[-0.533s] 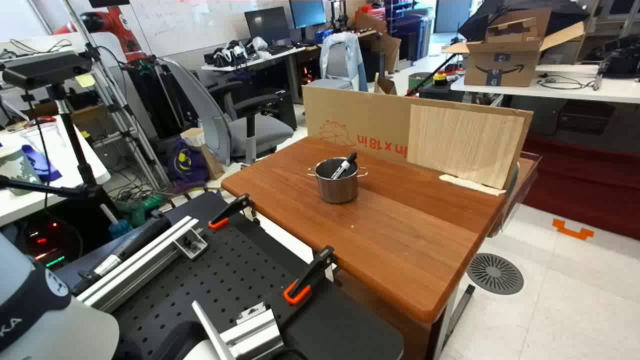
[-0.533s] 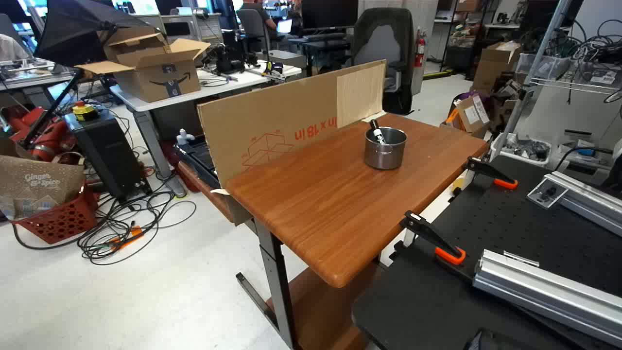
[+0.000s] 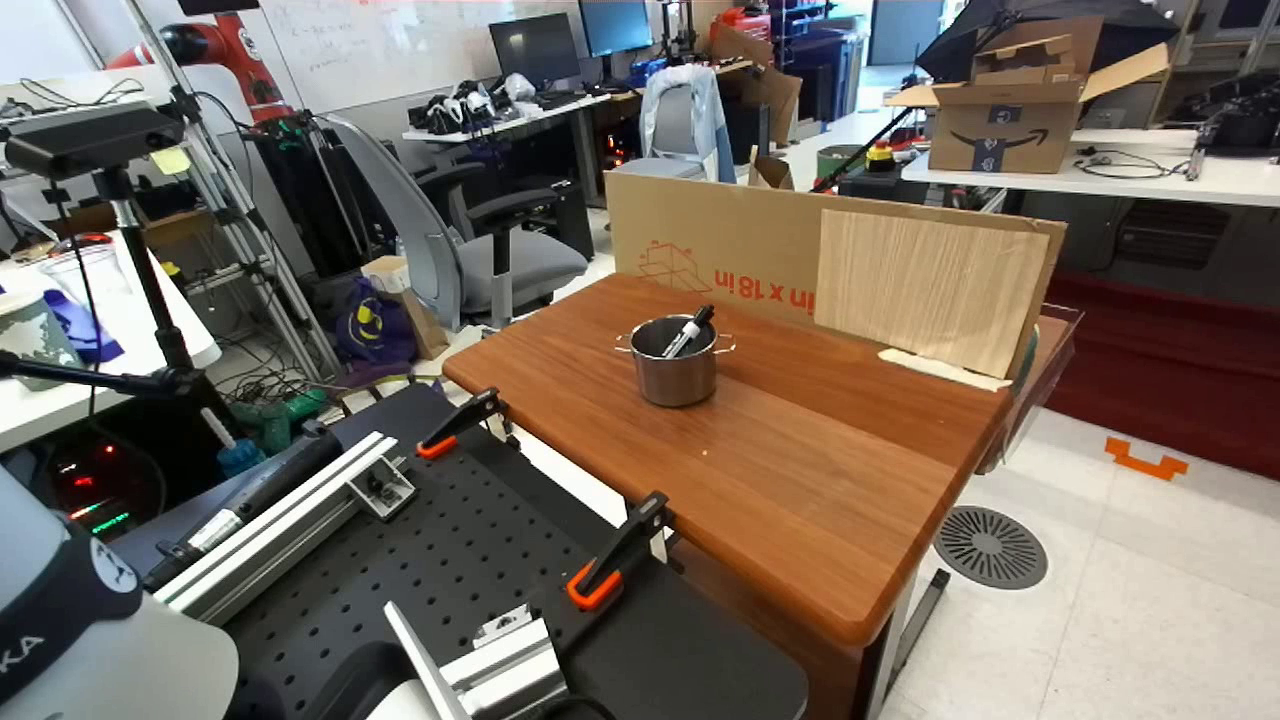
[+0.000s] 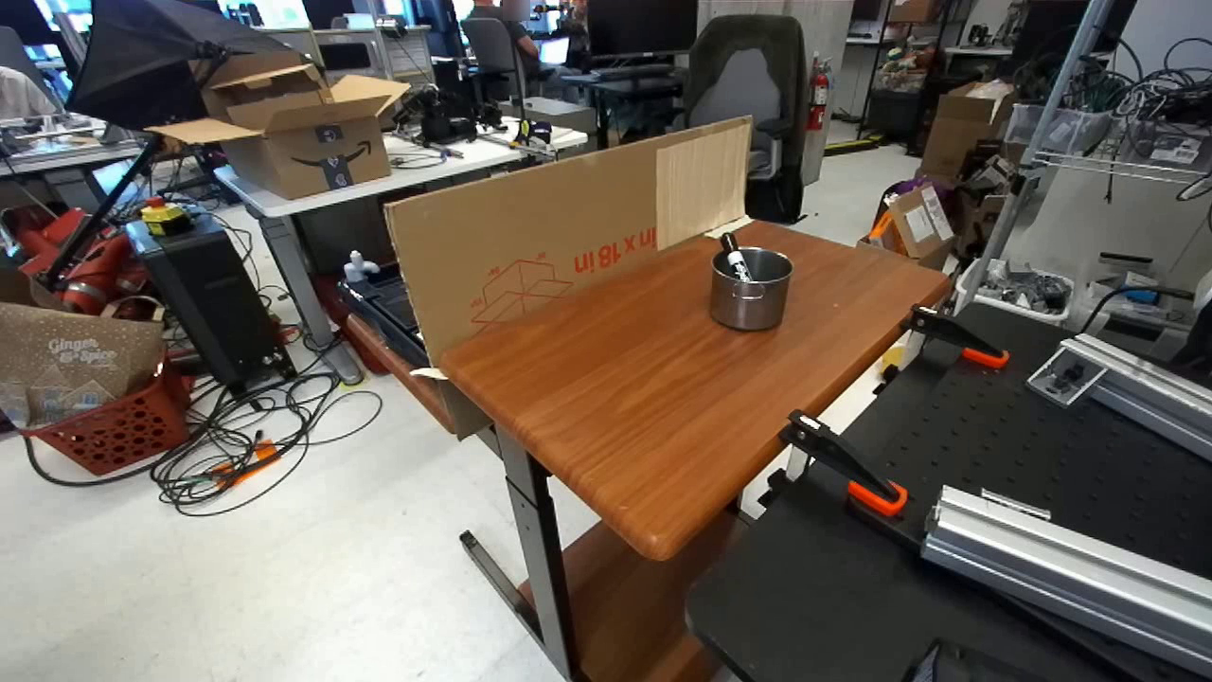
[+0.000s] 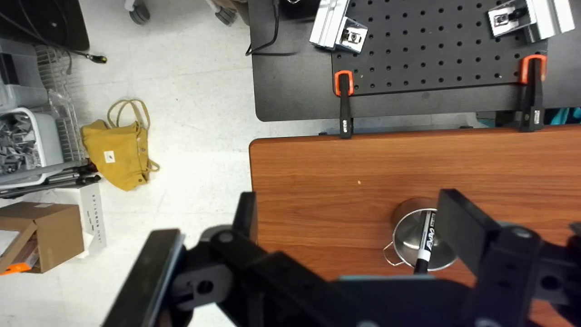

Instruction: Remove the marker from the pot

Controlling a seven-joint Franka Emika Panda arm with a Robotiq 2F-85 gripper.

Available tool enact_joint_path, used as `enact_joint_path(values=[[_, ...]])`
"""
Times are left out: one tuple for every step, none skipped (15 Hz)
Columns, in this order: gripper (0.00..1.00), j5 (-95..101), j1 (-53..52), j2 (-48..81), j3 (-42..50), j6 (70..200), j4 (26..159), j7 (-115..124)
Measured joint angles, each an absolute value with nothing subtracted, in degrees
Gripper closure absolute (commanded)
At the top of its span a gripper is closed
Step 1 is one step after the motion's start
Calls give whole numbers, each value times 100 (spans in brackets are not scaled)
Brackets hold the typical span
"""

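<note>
I see the marker leaning inside the pot, well below my gripper — its fingers stand wide apart.

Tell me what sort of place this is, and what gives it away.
Probably a robotics lab or workshop. An exterior view shows what looks like a red robot arm and a whiteboard with writing on it; the wrist view shows a black perforated board.
</note>
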State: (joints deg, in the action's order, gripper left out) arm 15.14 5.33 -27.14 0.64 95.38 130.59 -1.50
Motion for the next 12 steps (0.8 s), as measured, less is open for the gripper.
enact_joint_path(values=[[0,1514,533,-2714,64,9538,13059,-150],[0,1514,533,-2714,64,9538,13059,-150],[0,1514,533,-2714,64,9538,13059,-150],[0,1514,533,-2714,64,9538,13059,-150],[0,1512,526,-2708,65,9542,13071,-108],[0,1505,509,-2690,64,9572,13100,-25],[0,1473,476,-2643,61,9635,13136,88],[0,1416,429,-2559,58,9741,13181,229],[0,1350,378,-2432,48,9869,13215,370],[0,1263,332,-2264,26,10014,13234,511],[0,1175,293,-2091,11,10167,13239,623],[0,1085,257,-1908,3,10370,13240,720]])
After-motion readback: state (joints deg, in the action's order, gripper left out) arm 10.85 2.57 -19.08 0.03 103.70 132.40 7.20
